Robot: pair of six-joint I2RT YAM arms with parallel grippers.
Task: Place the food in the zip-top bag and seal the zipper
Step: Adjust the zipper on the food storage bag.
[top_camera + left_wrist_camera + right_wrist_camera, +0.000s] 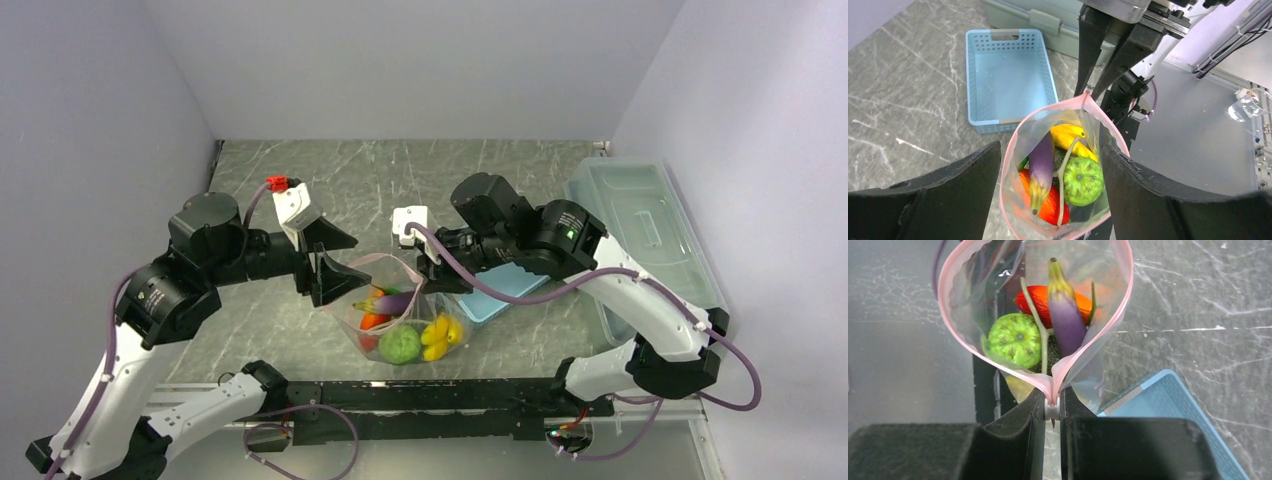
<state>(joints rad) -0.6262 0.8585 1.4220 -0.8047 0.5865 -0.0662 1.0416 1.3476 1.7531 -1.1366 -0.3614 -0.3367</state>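
Right gripper (1052, 409) jaws pressed together, pinching the zipper (1129, 275) at one end of the bag (1038, 125). Left gripper (1049, 165) jaws spread, straddling the other end. I can't tell if its pads touch plastic. The bag hangs above the table (400, 170), mouth gaping, with eggplant (1068, 320) and banana (1068, 134) inside. Blue basket (977, 75) just beside.

Near edge of table (300, 190), centre: zip-top bag (348, 316) hung in the air, food (400, 344) inside. To its right and slightly behind, just beside it, lay basket (500, 295). Further right, lidded box (645, 230) ran along the table's side.
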